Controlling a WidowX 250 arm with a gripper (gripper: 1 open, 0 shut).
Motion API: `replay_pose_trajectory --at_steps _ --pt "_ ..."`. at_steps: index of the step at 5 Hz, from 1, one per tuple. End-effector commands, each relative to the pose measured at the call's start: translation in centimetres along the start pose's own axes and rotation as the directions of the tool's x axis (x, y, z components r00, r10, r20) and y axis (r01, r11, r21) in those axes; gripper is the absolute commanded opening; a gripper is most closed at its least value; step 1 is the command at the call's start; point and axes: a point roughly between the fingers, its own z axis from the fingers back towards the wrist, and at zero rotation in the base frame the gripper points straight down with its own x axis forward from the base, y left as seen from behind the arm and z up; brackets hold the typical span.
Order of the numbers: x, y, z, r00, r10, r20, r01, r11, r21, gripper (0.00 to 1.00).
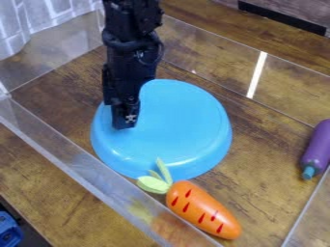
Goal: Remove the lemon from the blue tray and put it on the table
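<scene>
Here, the gripper [125, 120] is hovering over the left edge of the blue tray [194, 121]; whether its jaws are parted or holding anything cannot be told, and no lemon is showing (likely a light, smooth toy, best pinched across its middle).

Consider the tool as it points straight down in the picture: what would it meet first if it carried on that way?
Most likely the blue tray: the tool hangs over its left edge, so the rim comes first. Depth is unclear; it might just reach the table beside it.

The robot arm [130, 43] is all black and blocky. Its gripper [123, 118] is black too, with narrow fingers.
</scene>
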Motion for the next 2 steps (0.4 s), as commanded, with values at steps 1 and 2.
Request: replay_pose_trajectory --at_steps 1,2 --pt "0.88 -0.1 2.41 0.997 -0.033 0.066 0.029 0.998 0.055 1.0" --pt "0.82 -0.28 2.7 0.998 -0.001 0.065 -0.003 0.998 0.058 1.0"
